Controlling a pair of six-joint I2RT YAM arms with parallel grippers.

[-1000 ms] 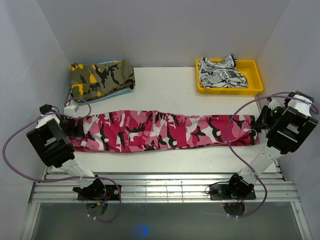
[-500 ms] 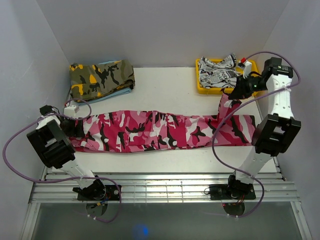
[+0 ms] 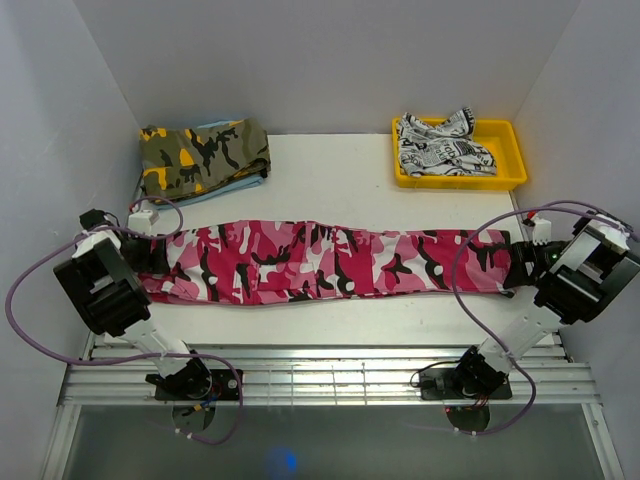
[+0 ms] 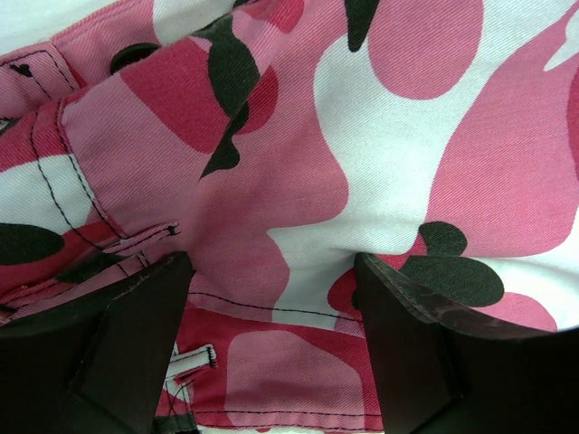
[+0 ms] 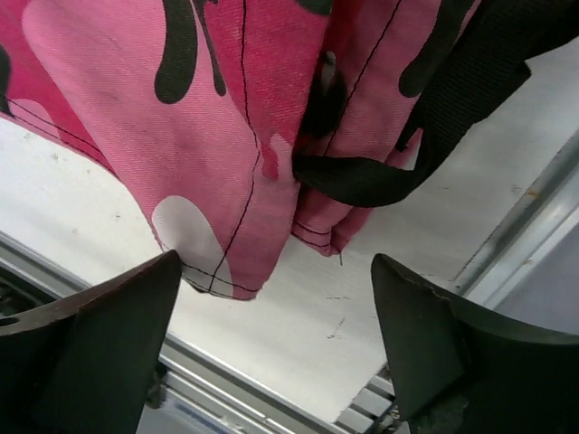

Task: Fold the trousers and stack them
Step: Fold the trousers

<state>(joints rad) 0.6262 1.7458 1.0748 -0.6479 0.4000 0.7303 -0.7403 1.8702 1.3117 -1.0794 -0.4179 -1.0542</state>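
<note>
1. The left claw (image 4: 271,271) stands wide open and grips nothing. Its two dark fingers (image 4: 127,353) straddle a flat stretch of the trousers (image 4: 362,163) lying right under them. Whether the tips press on the cloth cannot be told.
2. The cloth under that claw is pink, white and black camouflage. Black-stitched seams run across it between the fingers.
3. The right claw (image 5: 276,271) is also spread wide and has hold of nothing. It hangs over the bare table (image 5: 298,334), close to the metal rail (image 5: 226,389) at the table's edge.
4. The other end of the trousers lies just beyond the right claw's fingertips. One stitched corner shows in the gap between them, not lying flat on the table. A black strap (image 5: 425,117) curls across that end of the cloth.
5. From above, the trousers lie as one long band from left to right across the near half of the table. One end is at the left claw and the other end is at the right claw.
6. At the back left corner lies a folded olive garment (image 3: 205,155) on pale blue cloth, apart from the trousers.
7. At the back right corner sits a yellow tray (image 3: 508,150) with a crumpled white garment (image 3: 440,145) inside it, apart from the trousers.
</note>
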